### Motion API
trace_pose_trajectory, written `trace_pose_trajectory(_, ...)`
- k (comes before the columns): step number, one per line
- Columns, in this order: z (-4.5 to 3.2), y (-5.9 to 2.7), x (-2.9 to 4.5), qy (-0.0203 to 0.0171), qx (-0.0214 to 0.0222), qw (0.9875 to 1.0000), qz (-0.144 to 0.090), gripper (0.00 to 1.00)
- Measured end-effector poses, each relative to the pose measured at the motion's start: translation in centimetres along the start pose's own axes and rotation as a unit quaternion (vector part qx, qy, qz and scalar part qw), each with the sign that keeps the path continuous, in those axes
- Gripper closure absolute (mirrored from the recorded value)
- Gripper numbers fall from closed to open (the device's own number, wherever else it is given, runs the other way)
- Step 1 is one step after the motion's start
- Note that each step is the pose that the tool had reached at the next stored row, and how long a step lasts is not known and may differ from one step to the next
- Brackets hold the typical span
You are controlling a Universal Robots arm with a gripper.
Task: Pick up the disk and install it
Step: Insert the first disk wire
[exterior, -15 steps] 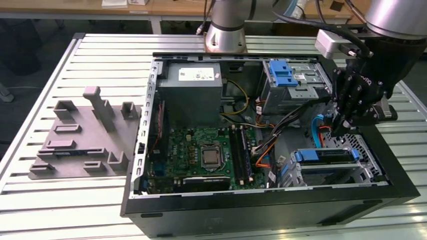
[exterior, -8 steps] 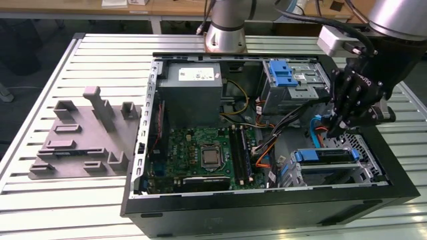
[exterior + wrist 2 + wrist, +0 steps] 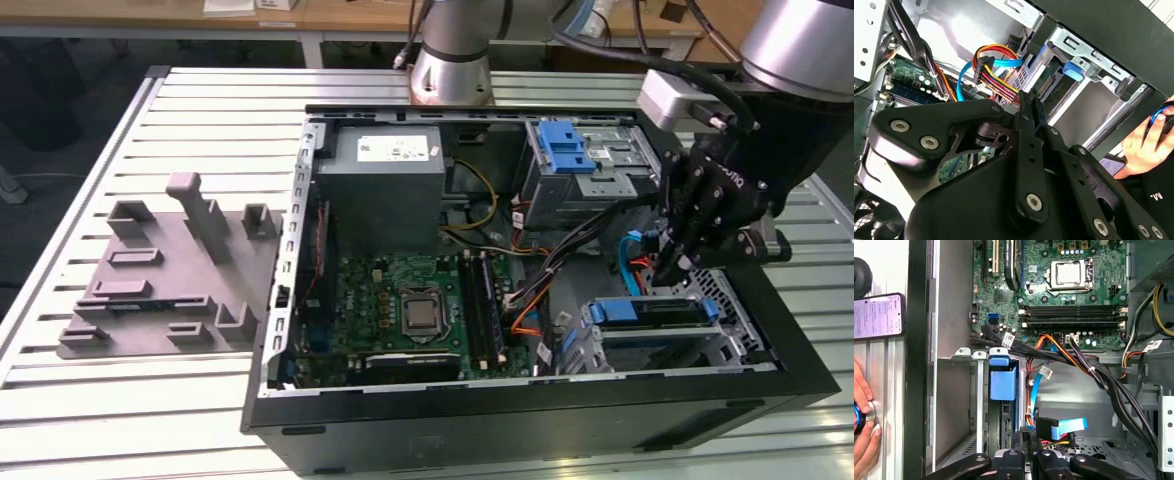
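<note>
Disk [image 3: 650,312] sits in the drive cage; gripper [image 3: 678,262] hovers just above it, fingers nearly closed, can't tell if on anything.

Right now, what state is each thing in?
Computer case: lying flat, side open.
Disk: apparently seated in the drive cage.
Gripper: poised just above that cage.
Processor socket: uncovered, no cooler.
Blue data cable: connector end hanging free.
Phone: screen lit.
</note>
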State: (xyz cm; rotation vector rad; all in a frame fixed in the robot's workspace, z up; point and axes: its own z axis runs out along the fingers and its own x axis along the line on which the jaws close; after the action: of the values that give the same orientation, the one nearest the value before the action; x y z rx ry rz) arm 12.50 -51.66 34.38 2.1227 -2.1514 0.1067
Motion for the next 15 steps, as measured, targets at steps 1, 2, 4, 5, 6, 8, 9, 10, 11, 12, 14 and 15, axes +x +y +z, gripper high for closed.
trace_pose_trajectory(1, 0.0, 0.0, 0.0, 0.0, 0.0, 1.0, 0.0, 0.84)
trace_pose_trajectory(2, 0.0, 0.0, 0.0, 0.0, 0.0, 1.0, 0.0, 0.84)
trace_pose_trajectory(4, 0.0, 0.0, 0.0, 0.0, 0.0, 1.0, 0.0, 0.84)
trace_pose_trajectory(5, 0.0, -0.06, 0.01, -0.0004, -0.0001, 1.0, 0.0, 0.84)
trace_pose_trajectory(6, 0.01, -0.23, 0.01, -0.0018, -0.0005, 1.0, 0.0, 0.84)
trace_pose_trajectory(8, 0.03, -0.73, 0.0, -0.0045, -0.0019, 1.0, 0.0, 0.84)
trace_pose_trajectory(9, 0.05, -0.87, 0.01, -0.006, -0.0024, 1.0, 0.0, 0.84)
trace_pose_trajectory(10, 0.09, -0.9, 0.04, -0.0085, -0.0024, 1.0, -0.001, 0.84)
trace_pose_trajectory(11, 0.14, -0.94, 0.1, -0.0124, -0.0025, 0.9999, -0.001, 0.84)
trace_pose_trajectory(12, 0.21, -0.97, 0.18, -0.0172, -0.0026, 0.9998, -0.001, 0.84)
trace_pose_trajectory(14, 0.32, -0.98, 0.31, -0.0277, -0.0028, 0.9996, -0.001, 0.84)
trace_pose_trajectory(15, 0.36, -0.99, 0.36, -0.0315, -0.0028, 0.9995, -0.001, 0.84)
